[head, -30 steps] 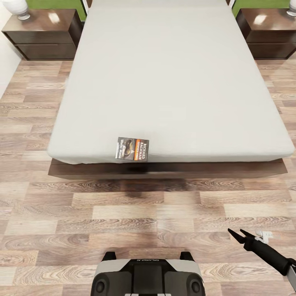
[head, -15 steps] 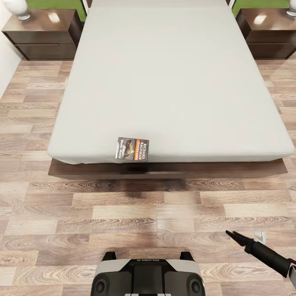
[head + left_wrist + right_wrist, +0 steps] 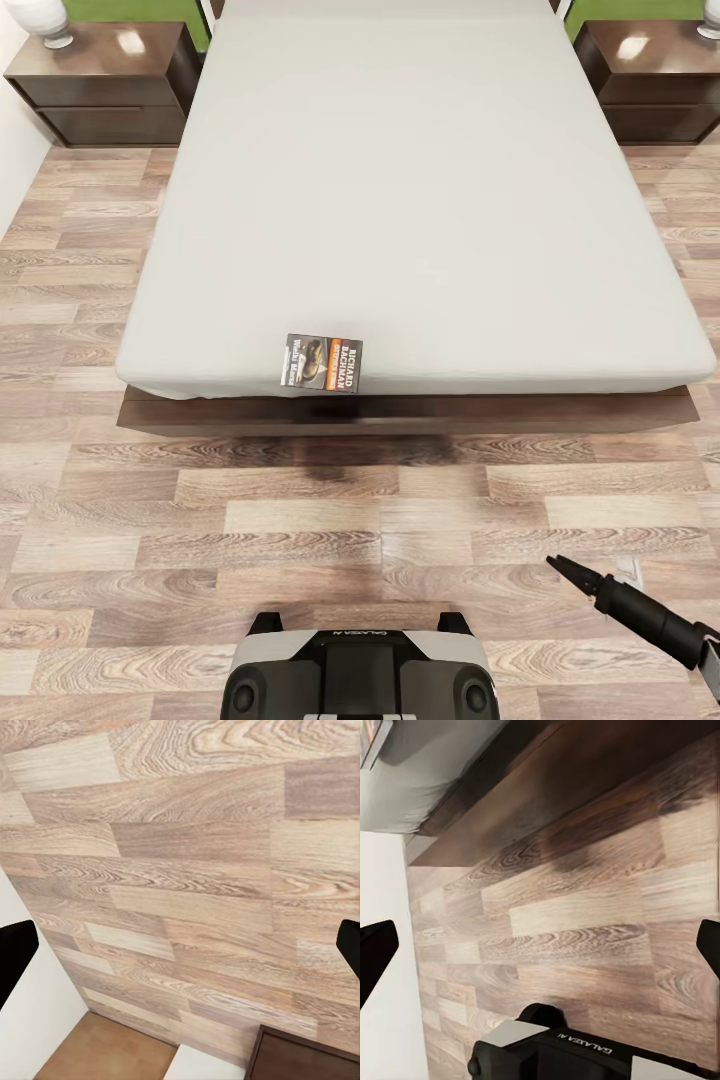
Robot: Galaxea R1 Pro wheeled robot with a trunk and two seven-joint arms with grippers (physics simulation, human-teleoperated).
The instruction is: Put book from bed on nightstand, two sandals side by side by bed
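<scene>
Book (image 3: 323,362) lies flat on the bed (image 3: 430,200) at its foot edge, untouched. Right gripper (image 3: 560,566) hovers over the floor (image 3: 300,520), well apart from it, fingers spread wide in its wrist view, holding nothing.

The left gripper (image 3: 180,945) has its two dark fingertips (image 3: 15,956) spread wide apart over the wood-plank floor (image 3: 187,847). A white wall (image 3: 37,1020) and dark brown furniture corner (image 3: 307,1061) border that floor.
</scene>
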